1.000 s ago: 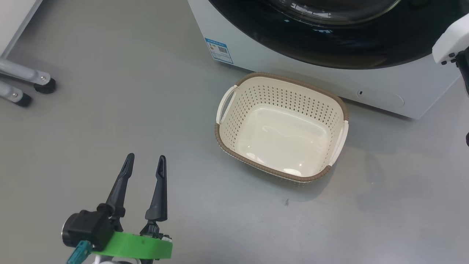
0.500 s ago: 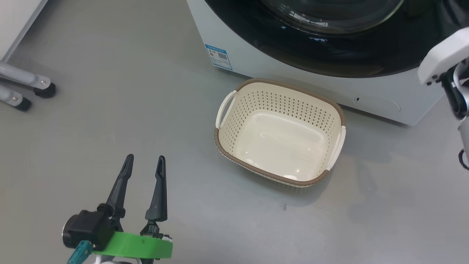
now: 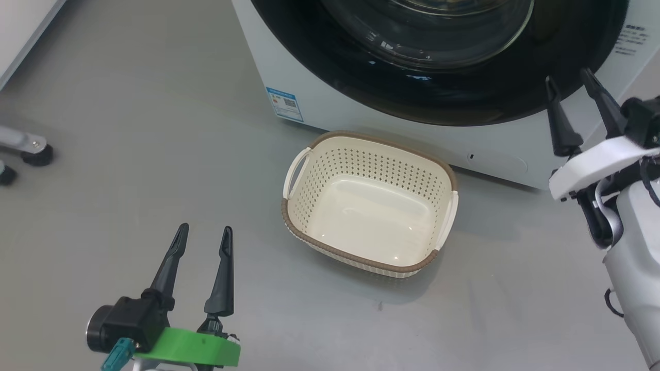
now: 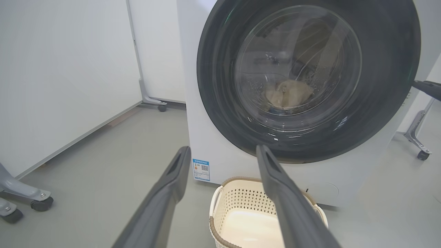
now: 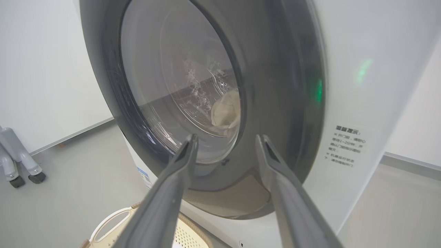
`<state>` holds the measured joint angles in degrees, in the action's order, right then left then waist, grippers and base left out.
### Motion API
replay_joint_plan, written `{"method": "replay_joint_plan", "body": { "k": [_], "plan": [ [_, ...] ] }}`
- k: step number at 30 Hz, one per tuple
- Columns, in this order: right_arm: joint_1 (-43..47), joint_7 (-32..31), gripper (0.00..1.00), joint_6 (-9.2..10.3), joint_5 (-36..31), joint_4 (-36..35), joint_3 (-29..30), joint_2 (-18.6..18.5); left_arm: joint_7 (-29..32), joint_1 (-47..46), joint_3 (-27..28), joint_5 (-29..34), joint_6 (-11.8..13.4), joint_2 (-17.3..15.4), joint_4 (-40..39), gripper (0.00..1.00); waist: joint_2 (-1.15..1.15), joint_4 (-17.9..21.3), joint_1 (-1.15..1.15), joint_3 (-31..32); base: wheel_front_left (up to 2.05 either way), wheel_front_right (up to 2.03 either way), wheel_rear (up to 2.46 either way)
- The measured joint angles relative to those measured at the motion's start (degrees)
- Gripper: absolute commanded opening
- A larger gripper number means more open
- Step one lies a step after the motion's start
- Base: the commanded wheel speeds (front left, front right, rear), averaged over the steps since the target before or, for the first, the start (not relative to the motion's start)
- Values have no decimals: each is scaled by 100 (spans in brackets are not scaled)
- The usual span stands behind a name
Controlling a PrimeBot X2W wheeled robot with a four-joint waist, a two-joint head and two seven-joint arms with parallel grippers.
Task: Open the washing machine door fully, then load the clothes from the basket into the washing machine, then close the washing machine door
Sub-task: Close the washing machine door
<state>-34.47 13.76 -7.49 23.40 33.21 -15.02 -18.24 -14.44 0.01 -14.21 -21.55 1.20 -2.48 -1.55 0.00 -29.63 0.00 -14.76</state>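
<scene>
The washing machine (image 3: 361,116) stands at the top of the head view with the washing machine door (image 3: 438,98) lying flush against its front. Through the glass, the pale clothes (image 4: 289,94) lie in the drum, and the right wrist view shows them too (image 5: 225,110). The cream basket (image 3: 371,159) sits on the floor before the machine with nothing in it. My left gripper (image 3: 204,228) hangs open at the lower left, well clear of the basket. My right gripper (image 3: 567,77) is open and holds nothing, its fingers pointing at the door's right rim (image 5: 275,86).
Grey wheeled frame legs (image 3: 26,147) stand on the floor at the far left. White panels (image 4: 69,69) line the left side and another wheeled leg (image 4: 418,137) stands right of the machine. A blue label (image 3: 283,103) marks the machine's lower front.
The head camera has shifted, so the machine and basket sit further left and lower. My right arm has swung into the picture and its fingers now stand apart. The left gripper is unchanged.
</scene>
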Motion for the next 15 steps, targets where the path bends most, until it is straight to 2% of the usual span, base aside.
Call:
{"method": "replay_joint_plan", "body": {
  "k": [10, 12, 15],
  "plan": [
    [831, 26, 100, 15, 126, -269, 147, 269, 0, 3, 133, 56, -102, -9, 225, 100, 0, 451, 0, 323, 0, 0, 0],
    [1122, 26, 100, 100, 133, -333, 181, 400, 0, 17, 165, 57, -109, -40, 301, 100, 0, 623, 0, 443, 0, 0, 0],
    [1313, 26, 100, 116, 174, -385, 199, 459, 0, 26, 211, 101, -153, -58, 333, 100, 0, 745, 0, 521, 0, 0, 0]
  ]
}}
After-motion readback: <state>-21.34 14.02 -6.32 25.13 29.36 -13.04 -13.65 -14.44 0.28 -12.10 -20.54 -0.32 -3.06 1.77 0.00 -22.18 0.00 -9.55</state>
